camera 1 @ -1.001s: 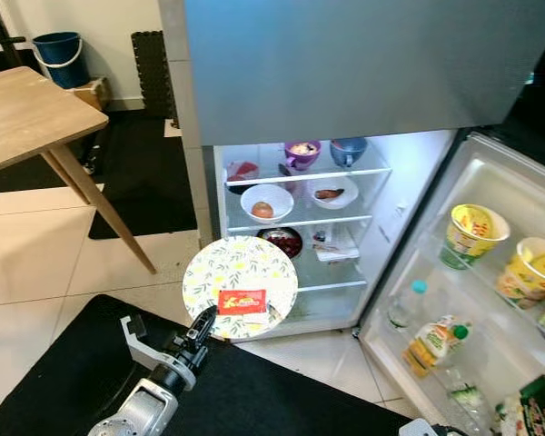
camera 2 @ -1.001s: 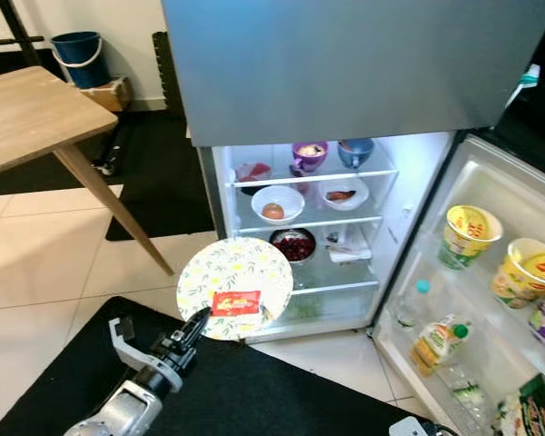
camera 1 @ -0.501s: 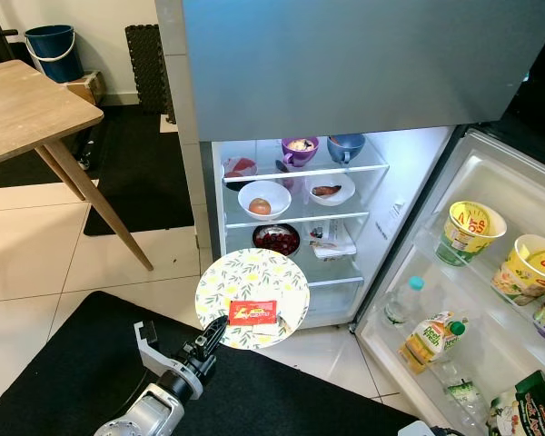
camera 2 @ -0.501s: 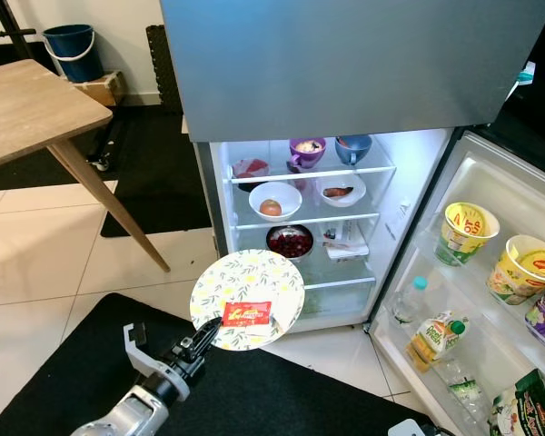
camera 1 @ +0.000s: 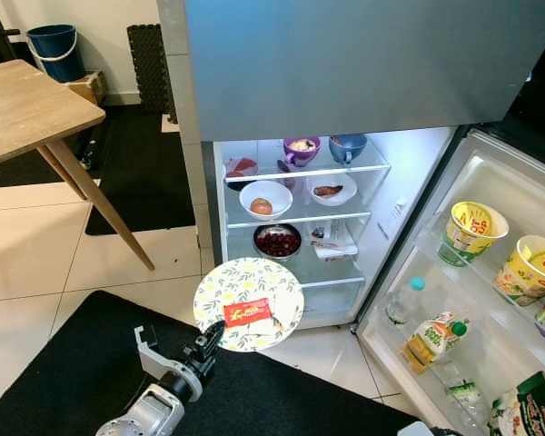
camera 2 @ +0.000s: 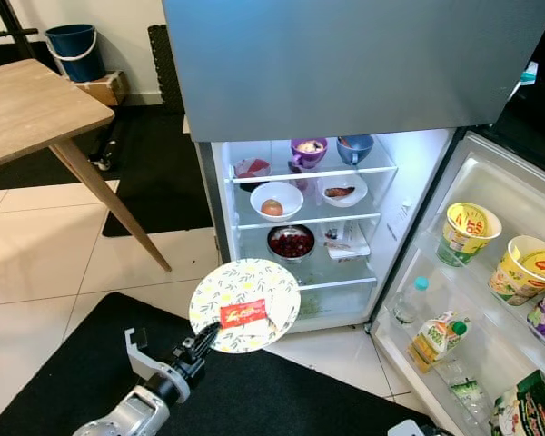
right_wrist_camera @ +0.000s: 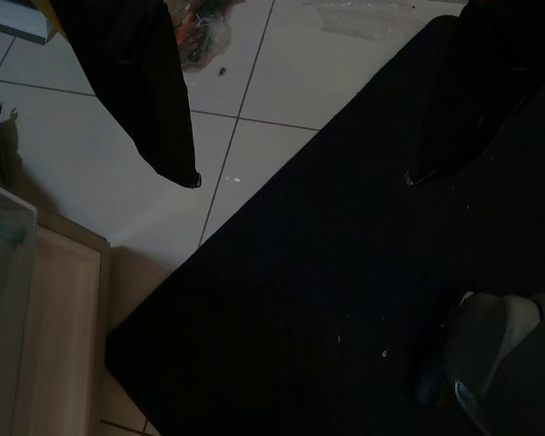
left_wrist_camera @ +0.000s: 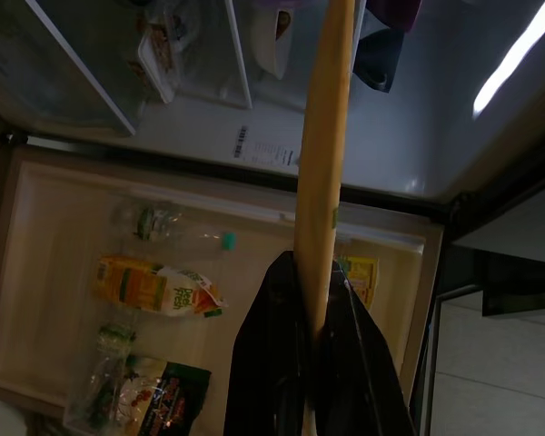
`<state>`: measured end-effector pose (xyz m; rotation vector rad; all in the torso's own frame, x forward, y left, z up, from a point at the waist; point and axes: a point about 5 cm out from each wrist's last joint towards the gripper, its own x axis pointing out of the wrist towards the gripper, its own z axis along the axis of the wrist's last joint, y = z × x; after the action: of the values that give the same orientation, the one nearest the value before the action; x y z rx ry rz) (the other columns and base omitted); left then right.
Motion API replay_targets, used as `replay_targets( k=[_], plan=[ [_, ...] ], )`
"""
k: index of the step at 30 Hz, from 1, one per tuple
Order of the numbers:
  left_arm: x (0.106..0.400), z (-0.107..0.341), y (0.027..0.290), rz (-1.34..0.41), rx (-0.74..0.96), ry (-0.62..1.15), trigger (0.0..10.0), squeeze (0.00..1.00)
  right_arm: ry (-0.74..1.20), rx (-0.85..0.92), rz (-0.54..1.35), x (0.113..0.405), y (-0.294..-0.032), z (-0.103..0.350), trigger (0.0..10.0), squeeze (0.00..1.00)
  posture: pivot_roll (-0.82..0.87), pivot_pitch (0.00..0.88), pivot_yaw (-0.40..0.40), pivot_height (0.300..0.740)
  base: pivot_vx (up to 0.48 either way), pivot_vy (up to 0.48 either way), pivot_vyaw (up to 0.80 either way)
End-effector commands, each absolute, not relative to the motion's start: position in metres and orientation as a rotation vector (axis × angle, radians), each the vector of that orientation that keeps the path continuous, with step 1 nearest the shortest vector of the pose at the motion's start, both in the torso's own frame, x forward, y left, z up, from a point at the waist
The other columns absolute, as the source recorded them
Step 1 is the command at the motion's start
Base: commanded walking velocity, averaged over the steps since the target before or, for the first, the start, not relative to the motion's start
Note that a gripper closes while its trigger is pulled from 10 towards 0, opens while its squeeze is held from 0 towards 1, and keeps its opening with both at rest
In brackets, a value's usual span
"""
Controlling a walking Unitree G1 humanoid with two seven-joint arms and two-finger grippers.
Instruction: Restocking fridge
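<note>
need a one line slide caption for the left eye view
Left gripper holds a floral plate carrying a red packet before the open fridge, its shelves stocked with bowls.

Round floral plate (camera 1: 248, 303) held level before open fridge (camera 1: 295, 218), red packet (camera 1: 248, 312) lying on it
</note>
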<state>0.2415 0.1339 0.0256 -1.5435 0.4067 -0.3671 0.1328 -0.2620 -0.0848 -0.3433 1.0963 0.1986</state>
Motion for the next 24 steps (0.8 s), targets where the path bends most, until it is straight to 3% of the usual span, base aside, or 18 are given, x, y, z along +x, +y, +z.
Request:
replay_targets(
  k=[1,6,9,24],
  plan=[
    [0.241,0.025,0.127,-0.394,-1.569,0.413,10.0,0.00,1.112,-0.337,0.196,0.128,-0.261,-0.087,10.0,0.00,-0.05,0.104,-0.006,0.740,0.000,0.000,0.00],
    [0.241,0.025,0.126,-0.420,-1.487,0.434,10.0,0.00,1.109,-0.338,0.195,0.129,-0.260,-0.087,10.0,0.00,-0.06,0.101,-0.004,0.740,0.000,0.000,0.00],
    [0.243,0.030,0.120,-0.475,-1.344,0.439,10.0,0.00,1.101,-0.340,0.192,0.132,-0.260,-0.086,10.0,0.00,-0.06,0.101,-0.004,0.740,0.000,0.000,0.00],
    [0.245,0.041,0.118,-0.539,-1.353,0.392,10.0,0.00,1.085,-0.344,0.194,0.137,-0.257,-0.085,10.0,0.00,-0.05,0.091,-0.004,0.740,0.000,0.000,0.00]
  ],
)
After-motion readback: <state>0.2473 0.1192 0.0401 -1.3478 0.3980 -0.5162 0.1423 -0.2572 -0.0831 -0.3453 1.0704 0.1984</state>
